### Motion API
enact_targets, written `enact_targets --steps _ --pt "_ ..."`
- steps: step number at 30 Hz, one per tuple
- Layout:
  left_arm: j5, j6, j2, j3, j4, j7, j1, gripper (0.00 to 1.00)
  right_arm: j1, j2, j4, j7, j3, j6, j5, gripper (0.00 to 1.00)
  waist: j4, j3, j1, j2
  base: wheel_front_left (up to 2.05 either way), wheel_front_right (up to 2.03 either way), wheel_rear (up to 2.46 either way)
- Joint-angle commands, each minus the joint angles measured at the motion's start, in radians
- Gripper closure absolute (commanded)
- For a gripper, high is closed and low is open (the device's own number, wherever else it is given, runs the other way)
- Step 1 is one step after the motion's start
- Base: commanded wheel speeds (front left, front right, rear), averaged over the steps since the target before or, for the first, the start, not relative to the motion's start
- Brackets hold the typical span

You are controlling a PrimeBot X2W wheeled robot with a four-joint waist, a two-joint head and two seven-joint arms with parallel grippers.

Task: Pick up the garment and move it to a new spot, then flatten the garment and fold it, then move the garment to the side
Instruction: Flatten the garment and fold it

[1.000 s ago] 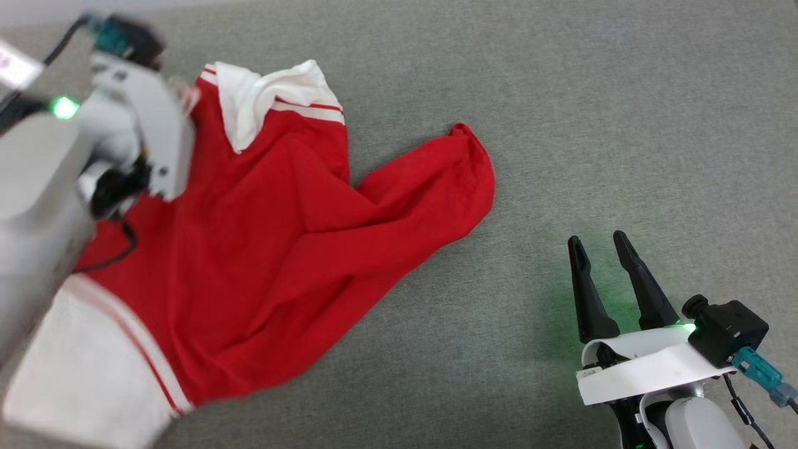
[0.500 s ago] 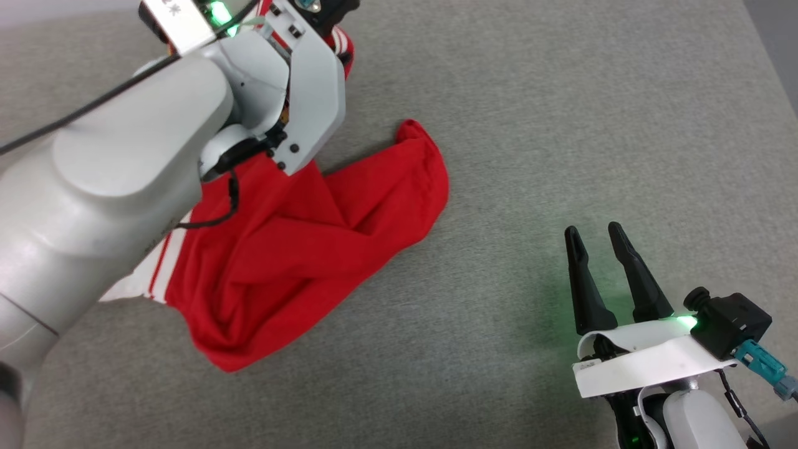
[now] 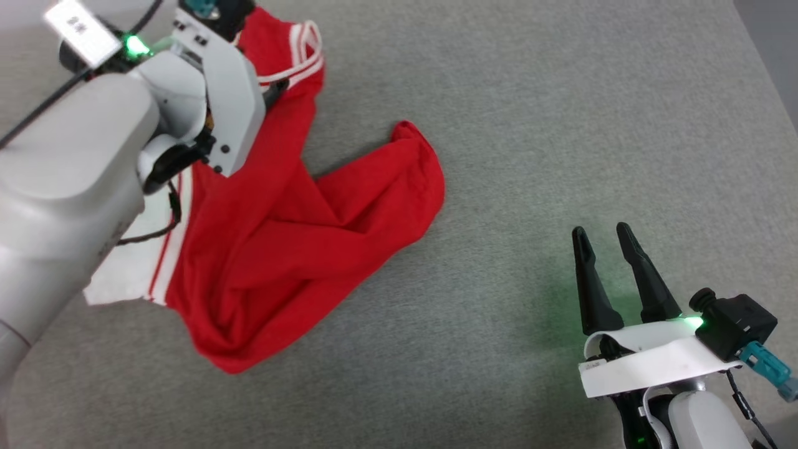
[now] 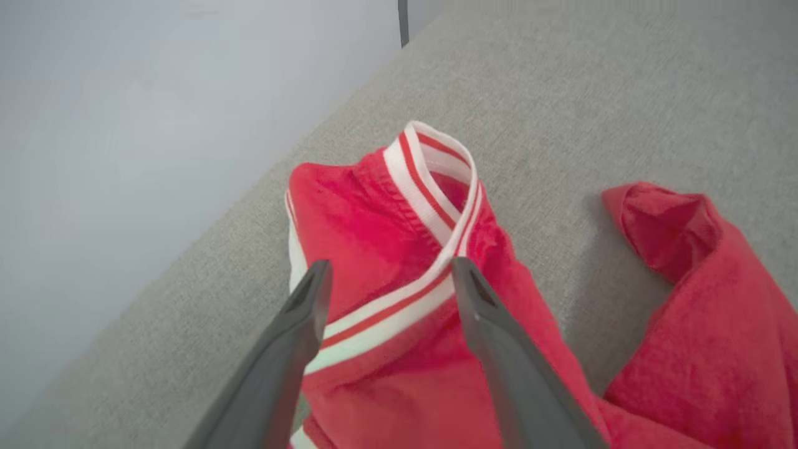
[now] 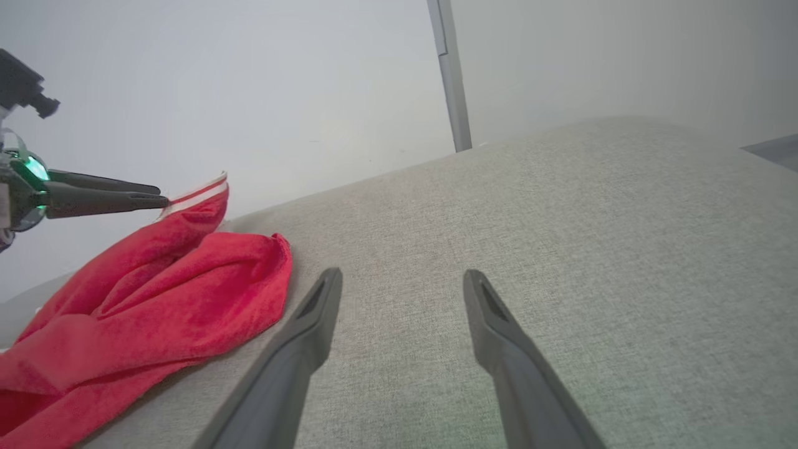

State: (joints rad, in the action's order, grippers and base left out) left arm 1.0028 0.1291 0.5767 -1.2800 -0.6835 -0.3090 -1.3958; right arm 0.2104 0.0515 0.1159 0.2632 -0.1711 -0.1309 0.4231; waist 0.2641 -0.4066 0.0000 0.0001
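The garment (image 3: 280,237) is a red jersey lying crumpled on the grey surface at centre left, with a white red-striped band (image 3: 156,268) at its lower left. Its striped trim (image 4: 430,181) stands up in a loop at the far end. My left gripper (image 4: 391,267) hovers open just over that trim, fingers apart on either side of the stripe, gripping nothing. In the head view the left wrist housing (image 3: 224,106) hides all but a tip of those fingers. My right gripper (image 3: 601,240) stands open and empty at lower right, well clear of the cloth (image 5: 156,293). My left gripper (image 5: 161,194) also appears in the right wrist view.
Grey fabric surface (image 3: 561,125) stretches wide to the right of the jersey. Its edge runs along the upper right corner (image 3: 770,75). A pale wall (image 5: 249,93) with a grey vertical strip (image 5: 452,81) stands behind the surface.
My left gripper has opened and let go of the striped trim, which now rests on the surface. The left arm has drawn back to the left. The right arm has barely moved.
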Motion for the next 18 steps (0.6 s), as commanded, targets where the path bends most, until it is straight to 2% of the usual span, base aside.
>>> enact_targets --steps 1,6,10,14,18 --pt "0.014 0.002 0.007 0.004 -0.007 0.043 0.018 0.0 -0.018 -0.001 0.003 0.001 0.005 0.0 -0.021 0.0 -0.047 0.041 0.0 -0.0001 0.0 0.0 0.0" --pt "0.107 0.002 0.011 0.056 -0.034 0.202 0.11 0.0 -0.019 0.005 0.02 0.001 0.007 0.0 -0.089 0.0 -0.125 0.107 0.0 -0.0001 0.0 0.0 0.0" --pt "0.18 -0.001 0.008 0.104 -0.032 0.333 0.239 0.0 -0.013 0.048 0.039 0.001 -0.011 0.0 -0.117 0.0 -0.193 0.16 0.0 -0.0001 0.0 0.0 0.0" --pt "0.228 -0.042 0.003 0.139 -0.004 0.466 0.384 0.0 0.002 0.098 0.059 -0.018 -0.027 0.0 -0.124 0.0 -0.263 0.208 0.0 -0.0001 0.0 0.0 0.0" --pt "0.268 -0.114 -0.003 0.201 0.069 0.561 0.534 0.0 0.023 0.154 0.08 -0.09 -0.047 0.0 -0.117 0.0 -0.335 0.244 0.0 -0.0001 0.0 0.0 0.0"
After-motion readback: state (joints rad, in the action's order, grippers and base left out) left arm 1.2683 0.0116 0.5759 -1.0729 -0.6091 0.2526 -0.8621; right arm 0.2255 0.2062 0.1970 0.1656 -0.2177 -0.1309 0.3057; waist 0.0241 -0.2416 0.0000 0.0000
